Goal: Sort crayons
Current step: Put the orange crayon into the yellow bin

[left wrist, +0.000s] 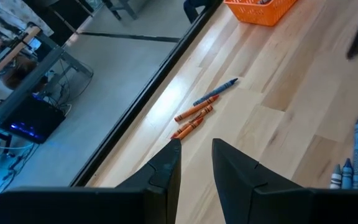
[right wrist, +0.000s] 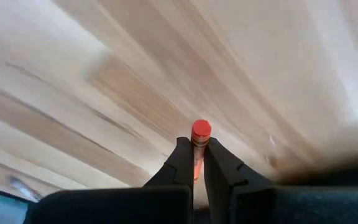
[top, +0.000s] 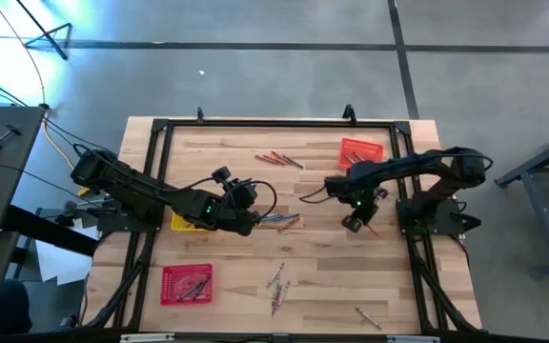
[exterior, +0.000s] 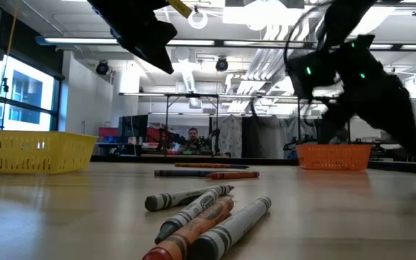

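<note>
— Overhead, where is the right gripper (top: 354,224) sitting?
— Right of centre, below the orange tray (top: 361,151); the left gripper (top: 246,221) is hovering by loose crayons (top: 280,221).
— Wrist views?
— Right fingers (right wrist: 180,163) are pinching a red crayon (right wrist: 199,142); left ones (left wrist: 165,168) are standing narrowly apart, empty.

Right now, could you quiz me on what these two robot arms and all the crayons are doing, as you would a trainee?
1. True or false: the right gripper is shut on a red crayon.
2. Which tray does the left arm partly cover in the high view? A) yellow tray B) orange tray C) red tray
3. Fill in: the left gripper is ____ and holds nothing.

Key: 1 true. 2 A. 3 open.
</note>
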Controlling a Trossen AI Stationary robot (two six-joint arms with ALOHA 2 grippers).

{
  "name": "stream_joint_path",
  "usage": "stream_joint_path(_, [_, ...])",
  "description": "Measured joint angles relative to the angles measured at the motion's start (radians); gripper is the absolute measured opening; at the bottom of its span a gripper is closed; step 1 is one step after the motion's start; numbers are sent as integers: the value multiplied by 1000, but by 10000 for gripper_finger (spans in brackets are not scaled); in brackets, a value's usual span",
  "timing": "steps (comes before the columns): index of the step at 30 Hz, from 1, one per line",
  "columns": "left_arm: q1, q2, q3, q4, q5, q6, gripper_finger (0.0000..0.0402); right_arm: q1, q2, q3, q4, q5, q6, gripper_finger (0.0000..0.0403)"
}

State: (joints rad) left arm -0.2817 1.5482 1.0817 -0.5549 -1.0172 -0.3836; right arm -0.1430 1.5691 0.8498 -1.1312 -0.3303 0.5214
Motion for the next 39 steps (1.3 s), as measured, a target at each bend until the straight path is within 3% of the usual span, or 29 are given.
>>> stream_joint_path(9, [0,0,0,-1,41,0,78,128,-166,179,159,240,28,3])
stream_joint_path(17, [1,0,0,14,15,-65,78,293,-309,280,327,608,-29,3])
stream_joint_path(20, [13,0,0,90,-17,-72,78,337,-337,280,404,765,-91,3])
stream_joint_path(23, [31,0,0,206,-15,29,78,362,-343,280,460,879,-172,3])
stream_joint_path(28, [63,0,0,409,34,252,78,368,-343,280,486,901,-273,3])
stream_joint_path(33, [84,0,0,617,212,435,81,368,-343,280,490,921,-305,5])
stream_joint_path(39, [87,0,1,745,319,543,106,387,-348,280,476,921,-303,6])
